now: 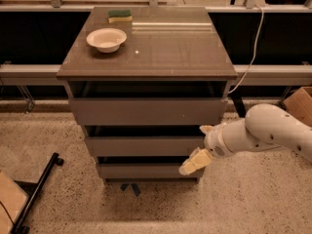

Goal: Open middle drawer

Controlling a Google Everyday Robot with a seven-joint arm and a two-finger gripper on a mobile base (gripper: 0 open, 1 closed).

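On my screen the white arm comes in from the right edge, its thick rounded forearm lying almost level and pointing left toward the cabinet's right front corner. The wrist narrows to the gripper, which sits at the right end of the middle drawer. I read the claw as spread apart. One cream finger pokes out short at the dark gap above that drawer's right corner. The other slants down and to the left, its tip lying over the front of the lowest drawer. I cannot tell whether either finger actually touches the panel.

The middle drawer is the second flat grey-brown front in the stack, under the taller top drawer, with a dark slot above it.

On the cabinet top a white bowl stands near the left rear, and a green and yellow sponge lies behind it at the back edge. A pale cable hangs down to the right of the cabinet. A cardboard box shows at the far right, and a black bar lies on the speckled floor at lower left
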